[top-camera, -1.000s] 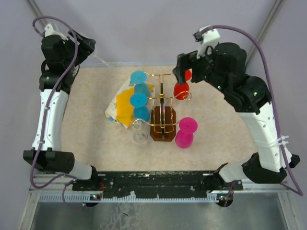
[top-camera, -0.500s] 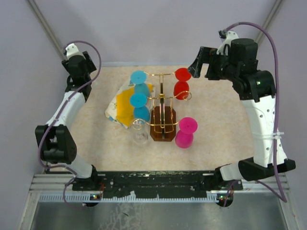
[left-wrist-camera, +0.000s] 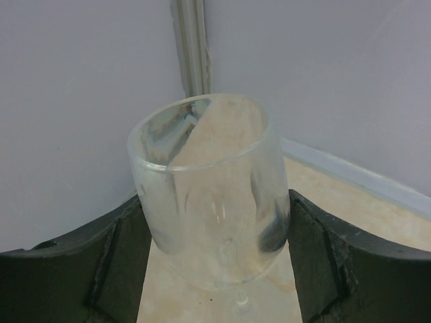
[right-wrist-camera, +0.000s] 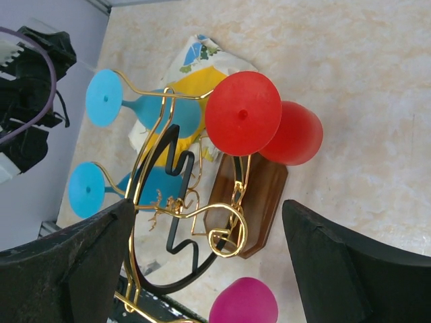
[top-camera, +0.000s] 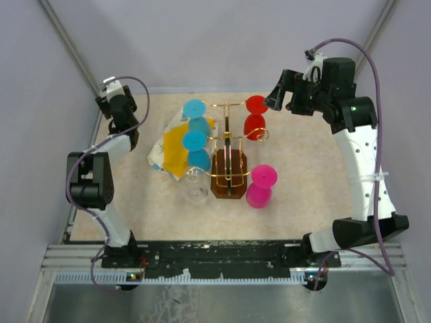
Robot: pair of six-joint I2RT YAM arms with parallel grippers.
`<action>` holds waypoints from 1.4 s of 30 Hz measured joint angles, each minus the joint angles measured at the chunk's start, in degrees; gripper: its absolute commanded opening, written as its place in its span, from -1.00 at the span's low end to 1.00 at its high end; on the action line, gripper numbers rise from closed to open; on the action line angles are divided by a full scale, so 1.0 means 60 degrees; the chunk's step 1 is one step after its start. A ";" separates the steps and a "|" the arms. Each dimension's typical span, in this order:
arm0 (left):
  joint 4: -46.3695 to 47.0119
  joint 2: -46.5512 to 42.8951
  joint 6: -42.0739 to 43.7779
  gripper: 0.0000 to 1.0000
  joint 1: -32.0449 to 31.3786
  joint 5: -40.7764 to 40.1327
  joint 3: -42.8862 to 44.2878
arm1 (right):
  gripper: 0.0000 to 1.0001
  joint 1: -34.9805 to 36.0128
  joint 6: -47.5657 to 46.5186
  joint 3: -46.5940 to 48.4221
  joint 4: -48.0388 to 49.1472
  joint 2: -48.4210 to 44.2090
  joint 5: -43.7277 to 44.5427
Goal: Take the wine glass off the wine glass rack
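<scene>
Left gripper (left-wrist-camera: 215,205) seemingly pinching clear wine glass (left-wrist-camera: 202,168), stem (left-wrist-camera: 240,305) cut off, right gripper (right-wrist-camera: 209,212) spread

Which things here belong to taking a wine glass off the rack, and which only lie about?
Job: wine glass rack; red glass, pink glass and two blue glasses hanging on it; open right gripper; clear glass in the left gripper.
Lying about: yellow-and-white cloth.

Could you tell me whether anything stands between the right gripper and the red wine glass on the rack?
Nothing visible does: the open right gripper faces the foot of the red wine glass across bare space. The wine glass rack lies beyond that foot, not before it.
</scene>
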 measured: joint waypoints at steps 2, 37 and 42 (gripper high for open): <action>0.0379 0.0321 0.0182 0.11 0.0058 -0.0058 -0.0124 | 0.80 -0.0036 0.0004 -0.0084 0.0095 0.0087 -0.0113; 0.2342 0.2153 0.0707 0.23 0.0841 0.0149 -0.0499 | 0.80 -0.0058 0.0000 -0.1140 0.0969 0.0171 -0.0506; 0.2408 0.2076 0.0707 0.37 0.0801 0.0149 -0.0630 | 0.81 -0.0062 -0.0007 -0.1158 0.1020 0.0157 -0.0506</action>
